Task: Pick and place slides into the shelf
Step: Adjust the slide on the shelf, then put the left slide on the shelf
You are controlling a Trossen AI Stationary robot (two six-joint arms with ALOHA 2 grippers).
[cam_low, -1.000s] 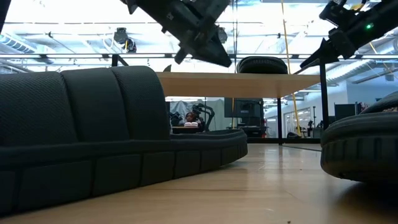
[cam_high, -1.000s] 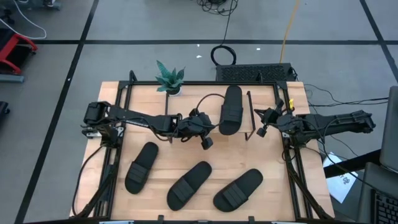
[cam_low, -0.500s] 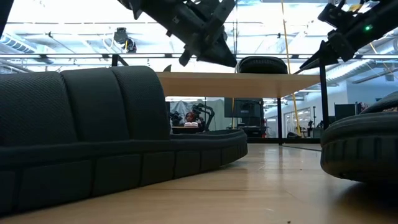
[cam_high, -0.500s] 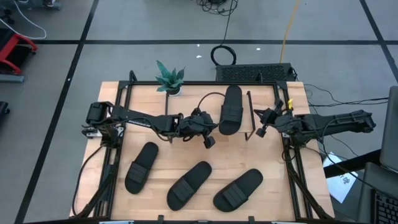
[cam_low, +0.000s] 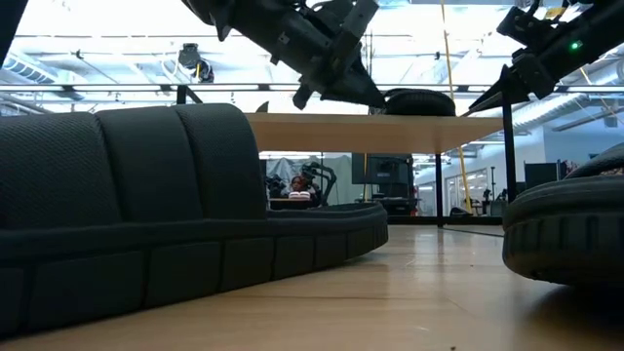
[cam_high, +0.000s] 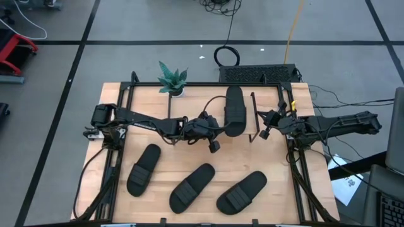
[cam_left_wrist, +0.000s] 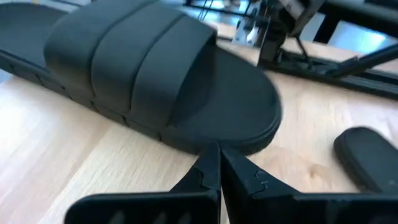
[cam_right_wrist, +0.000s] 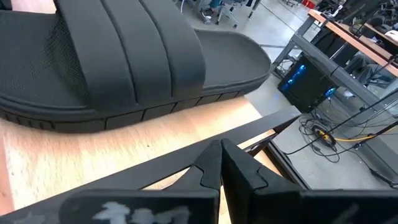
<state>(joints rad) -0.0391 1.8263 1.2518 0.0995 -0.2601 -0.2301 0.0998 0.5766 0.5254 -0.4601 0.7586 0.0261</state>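
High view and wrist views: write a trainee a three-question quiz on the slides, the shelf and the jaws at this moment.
1. How many slides lie on the table rather than on the shelf?
2. True or false: the left gripper has its jaws shut, by the toe of the slide on the shelf.
3. The right gripper is: A) holding a slide, B) shut and empty beside the shelf, C) over the plant.

Key: 1. three; 2. true; 3. B

You see the shelf (cam_low: pixel 390 119) top board with one slide (cam_low: pixel 419 100) lying on it; the left gripper (cam_low: pixel 366 93) sits closed at that slide's near edge.
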